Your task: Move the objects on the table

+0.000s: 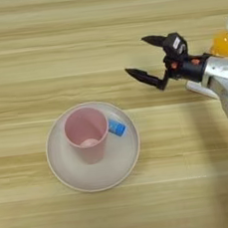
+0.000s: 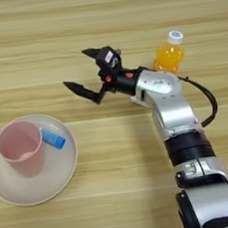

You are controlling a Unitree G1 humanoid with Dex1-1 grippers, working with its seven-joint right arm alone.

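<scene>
A pale pink cup (image 1: pixel 86 133) stands upright on the round pale pink plate (image 1: pixel 66 164). The small blue tube (image 1: pixel 116 127) lies on the plate against the cup's right side. An orange-juice bottle (image 2: pixel 170 54) with a white cap stands on the table (image 1: pixel 29 55) at the right, just behind my silver forearm. My right gripper (image 1: pixel 138 57) hovers over bare wood to the upper right of the plate, open, with nothing between its two black fingers. It is apart from the cup, the tube and the bottle.
A flat white thing (image 1: pixel 199 89) peeks out from under my forearm. A black cable (image 2: pixel 207 100) loops off the arm's right side. Bare wood lies left of and behind the plate and along the front.
</scene>
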